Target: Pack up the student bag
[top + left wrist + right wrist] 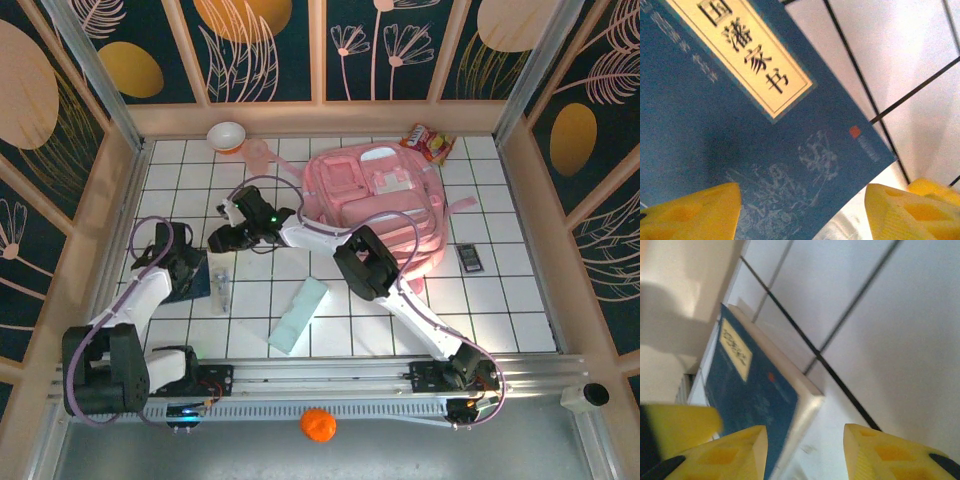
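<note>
Backpack of soft pink fabric (385, 200) lies front-up at 1 o'clock on the white tiled counter (500, 300), about 2 o'clock from both pincers. Its long axis runs 10-to-4, straps toward 4. The right pincer (222, 238) is spread above bare tile. The left pincer (190, 272) is spread over a blue book (740, 125).

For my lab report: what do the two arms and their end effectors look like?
The left arm and right arm have white links, black blocky joints and looping lilac cables. The left end effector and right end effector carry thick yellow fingers. A small green light glows near the right wrist.
</note>
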Robot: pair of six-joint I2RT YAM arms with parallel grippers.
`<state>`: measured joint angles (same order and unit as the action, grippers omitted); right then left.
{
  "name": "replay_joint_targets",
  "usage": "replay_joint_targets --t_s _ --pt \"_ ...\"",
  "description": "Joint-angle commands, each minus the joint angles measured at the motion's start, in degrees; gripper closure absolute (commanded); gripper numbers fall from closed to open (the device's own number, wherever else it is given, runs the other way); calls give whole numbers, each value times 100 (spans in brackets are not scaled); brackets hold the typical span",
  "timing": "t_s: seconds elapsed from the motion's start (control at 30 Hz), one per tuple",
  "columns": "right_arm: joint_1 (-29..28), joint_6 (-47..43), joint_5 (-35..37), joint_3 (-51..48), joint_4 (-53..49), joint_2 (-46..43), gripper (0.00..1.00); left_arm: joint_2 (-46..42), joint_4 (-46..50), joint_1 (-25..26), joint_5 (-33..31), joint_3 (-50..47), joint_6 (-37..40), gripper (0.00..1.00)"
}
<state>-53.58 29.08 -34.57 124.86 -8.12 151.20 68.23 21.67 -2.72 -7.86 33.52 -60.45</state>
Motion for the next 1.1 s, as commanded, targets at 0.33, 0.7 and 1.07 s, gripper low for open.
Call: replay_joint_targets --t_s 0.33,0.7,1.07 --pt "177 18 416 -1404 573 -1530 48 -511 668 -2053 -539 148 474 18" --pt "295 -32 499 -1983 641 -2103 47 -196 118 -2527 -59 -283 265 11" --pt "348 1 530 -2111 663 -2225 47 408 -509 -2532 610 -331 581 11"
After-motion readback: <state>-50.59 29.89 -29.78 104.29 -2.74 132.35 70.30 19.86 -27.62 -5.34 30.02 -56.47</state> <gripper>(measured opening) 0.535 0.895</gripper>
